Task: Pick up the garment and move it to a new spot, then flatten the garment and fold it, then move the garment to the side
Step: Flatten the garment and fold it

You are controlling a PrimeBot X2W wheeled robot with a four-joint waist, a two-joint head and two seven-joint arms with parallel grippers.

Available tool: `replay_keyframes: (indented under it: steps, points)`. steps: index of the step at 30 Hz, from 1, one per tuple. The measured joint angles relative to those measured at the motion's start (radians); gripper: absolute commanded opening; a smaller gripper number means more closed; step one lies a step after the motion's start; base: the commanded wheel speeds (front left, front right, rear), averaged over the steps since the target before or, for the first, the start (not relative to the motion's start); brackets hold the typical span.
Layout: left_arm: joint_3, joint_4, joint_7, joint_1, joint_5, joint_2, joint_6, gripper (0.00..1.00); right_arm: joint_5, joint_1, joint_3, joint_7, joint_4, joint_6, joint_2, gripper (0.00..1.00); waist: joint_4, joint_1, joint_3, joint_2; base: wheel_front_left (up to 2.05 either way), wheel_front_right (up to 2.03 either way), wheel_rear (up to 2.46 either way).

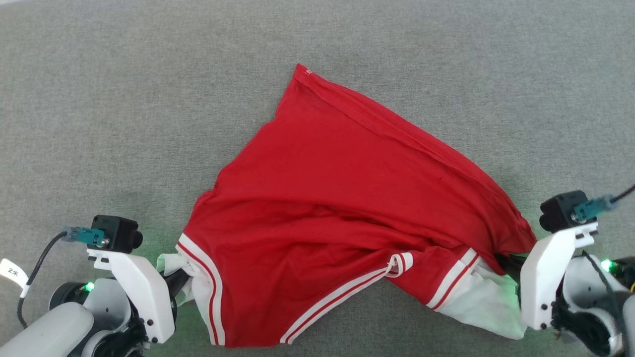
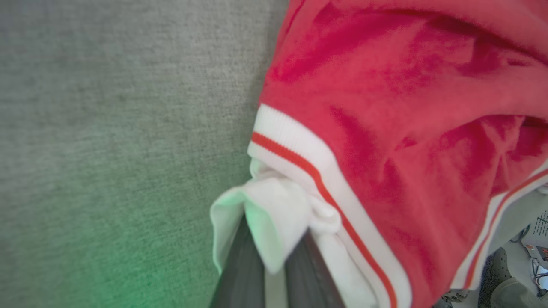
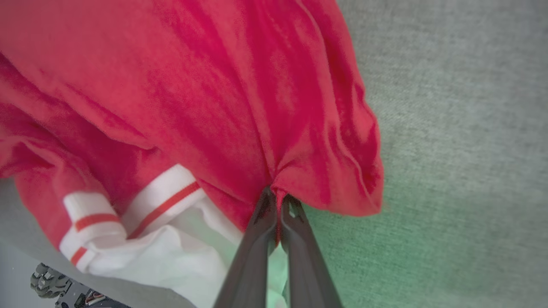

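Garment [image 1: 342,208]: red jersey, centre of the grey cloth surface [image 1: 124,99], held at its near edge between both arms. The far hem corner points away from the robot and rests on the surface. Plain red side faces up, no lettering visible.

Left gripper [image 2: 274,273]: fingers clamped on the bunched white sleeve at the near left, just beside the striped trim. Right gripper [image 3: 278,214]: fingers pressed together on a pinch of red cloth at the near right edge, beside the other white sleeve.

Progress, judged: two-handed grasp is done, and the garment looks mid-move or mid-spread, with the near part seemingly lifted and the far part lying on the surface. It is not flat: deep creases cross the middle, the collar trim sags between the grips, and both sleeves are crumpled. Left to do: lay it down smooth, fold it, then shift it to the side. No fold is made yet.
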Motion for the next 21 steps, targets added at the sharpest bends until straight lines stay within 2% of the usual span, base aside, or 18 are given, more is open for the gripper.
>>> replay_keyframes:
  steps: [3, 4, 5, 6, 7, 10, 15, 21]
  points:
    - [0.002, -0.004, 0.0, -0.002, 0.0, 0.001, 0.001, 0.0, -0.027, 0.027, -0.007, -0.068, 0.014, 0.0, 0.035, 0.0, -0.004, 0.0, 0.0, 0.0, 0.0, 0.0, 0.0]
    - [0.002, -0.005, 0.0, -0.002, 0.0, 0.001, 0.001, 0.0, -0.033, 0.033, -0.009, -0.092, 0.018, 0.0, 0.043, 0.15, -0.005, 0.0, -0.001, 0.0, 0.0, 0.0, 0.0]
    - [0.002, -0.006, 0.0, -0.003, 0.0, 0.001, 0.001, 0.0, -0.035, 0.038, -0.016, -0.114, 0.025, 0.0, 0.053, 0.46, -0.006, 0.0, -0.002, 0.0, 0.0, 0.0, 0.0]
    - [0.003, -0.006, 0.0, -0.003, 0.0, 0.001, 0.002, 0.0, -0.038, 0.042, -0.012, -0.13, 0.025, 0.0, 0.056, 0.89, -0.006, 0.0, -0.003, 0.0, 0.0, 0.0, 0.0]
    - [0.003, -0.007, 0.001, -0.003, 0.0, 0.001, 0.004, 0.0, -0.039, 0.046, -0.007, -0.147, 0.022, 0.0, 0.055, 1.0, -0.006, 0.0, -0.004, 0.0, 0.0, 0.0, 0.0]
    - [0.004, -0.009, 0.001, -0.003, -0.002, 0.001, 0.009, 0.0, -0.042, 0.058, -0.005, -0.198, -0.009, 0.0, 0.051, 1.0, -0.006, 0.0, -0.01, 0.0, 0.0, 0.0, 0.0]
    - [0.006, -0.017, -0.01, 0.015, -0.009, 0.003, 0.019, 0.0, -0.075, 0.056, -0.04, -0.308, -0.133, 0.0, 0.047, 1.0, -0.007, 0.0, -0.028, 0.0, 0.0, 0.0, 0.0]
    - [0.004, -0.034, -0.011, 0.03, -0.01, 0.003, 0.031, 0.0, -0.123, 0.041, -0.015, -0.432, -0.251, 0.0, 0.037, 1.0, 0.007, 0.0, -0.045, 0.0, 0.0, 0.0, 0.0]
